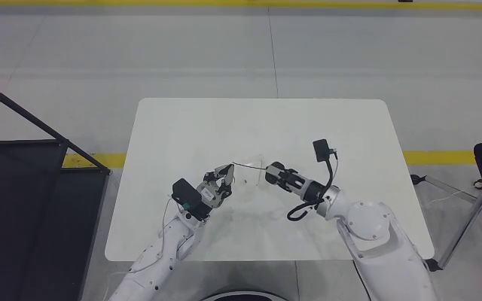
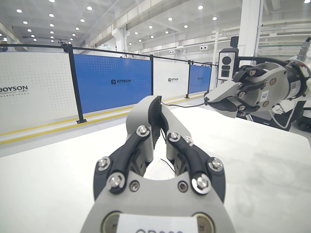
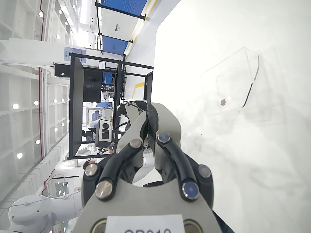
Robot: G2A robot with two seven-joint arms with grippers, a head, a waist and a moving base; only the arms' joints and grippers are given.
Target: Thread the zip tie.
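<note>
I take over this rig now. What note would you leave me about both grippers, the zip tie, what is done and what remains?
Left gripper: shut on the zip tie, above the table.
Right gripper: shut on the tie's other end, facing the left one.
Zip tie: a thin black line in the air between both grippers.
Clear tray: on the table beside them.
Done: both ends gripped.
Left: threading; no closed loop is visible, so treat it as not yet done.
</note>
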